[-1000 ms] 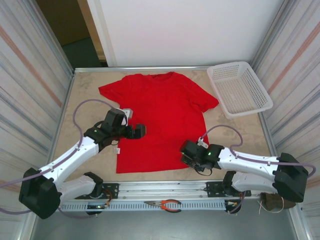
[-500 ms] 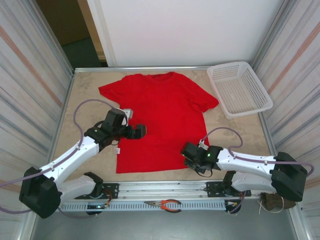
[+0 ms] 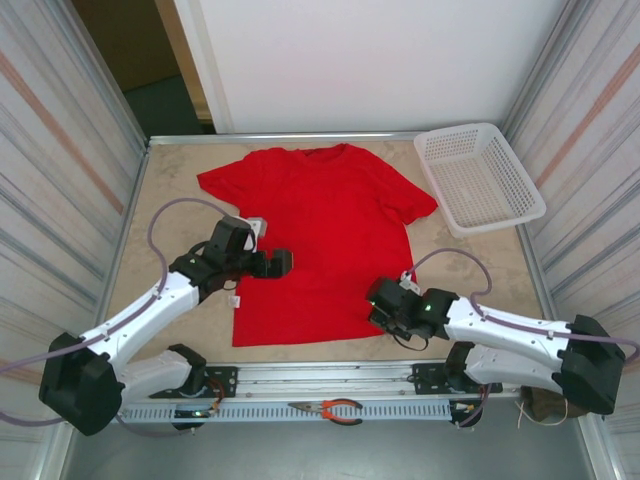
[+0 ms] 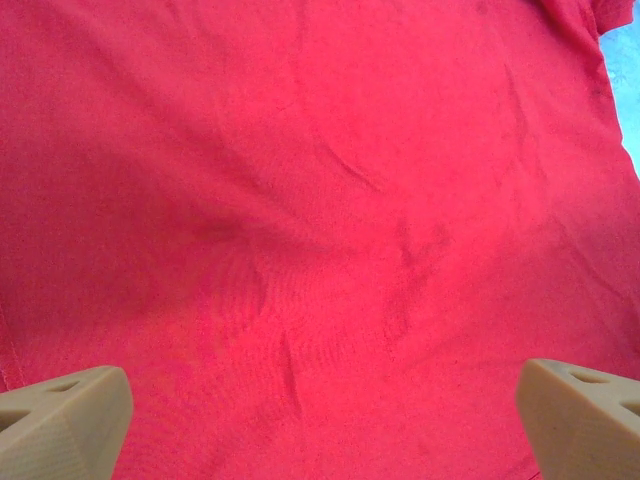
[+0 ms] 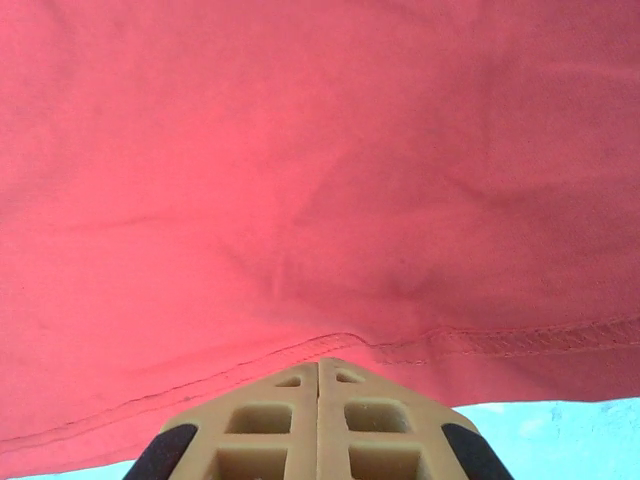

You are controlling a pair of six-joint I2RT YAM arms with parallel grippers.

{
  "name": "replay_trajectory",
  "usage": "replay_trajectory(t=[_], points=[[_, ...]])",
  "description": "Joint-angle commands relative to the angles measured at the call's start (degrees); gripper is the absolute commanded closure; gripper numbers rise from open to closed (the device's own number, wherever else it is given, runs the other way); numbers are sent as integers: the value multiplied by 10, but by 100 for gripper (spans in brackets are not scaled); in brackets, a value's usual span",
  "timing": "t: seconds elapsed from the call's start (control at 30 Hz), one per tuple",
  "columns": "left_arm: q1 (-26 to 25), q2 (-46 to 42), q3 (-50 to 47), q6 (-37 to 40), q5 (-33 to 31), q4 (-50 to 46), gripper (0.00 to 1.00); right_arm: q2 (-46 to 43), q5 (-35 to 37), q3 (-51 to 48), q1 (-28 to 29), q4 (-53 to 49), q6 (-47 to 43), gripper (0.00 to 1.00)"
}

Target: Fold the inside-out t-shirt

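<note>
The inside-out t-shirt (image 3: 320,225) lies flat on the table, plain red side up, collar at the far end. No bear graphic shows. My left gripper (image 3: 283,262) hovers over the shirt's left side, open wide. In the left wrist view its tan fingertips (image 4: 70,415) stand far apart over smooth red cloth (image 4: 320,200). My right gripper (image 3: 378,308) sits at the shirt's near right hem. In the right wrist view its jaws (image 5: 318,375) are pressed together, and the stitched hem (image 5: 520,340) bunches up right at their tip.
A white plastic basket (image 3: 480,178) stands at the far right corner of the tan table (image 3: 170,190). Orange-handled pliers (image 3: 335,408) lie on the rail in front of the arm bases. Corrugated walls close in both sides.
The right arm has shifted a little to the right along the shirt's near hem. The left arm and the shirt have stayed put.
</note>
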Motion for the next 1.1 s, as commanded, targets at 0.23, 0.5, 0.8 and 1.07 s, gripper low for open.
replay_trajectory(t=[0.23,0.5,0.8,1.07], points=[[-5,12,1,12,17,10,1,40,18,14,2,-50,-39,70],[-6,15,0,8,20,14,1,155,61,71,45,-95,-67,67],[-6,15,1,9,20,15,1,190,70,83,62,-93,-66,81],[-6,17,3,9,21,17,1,170,83,89,61,-106,-77,100]])
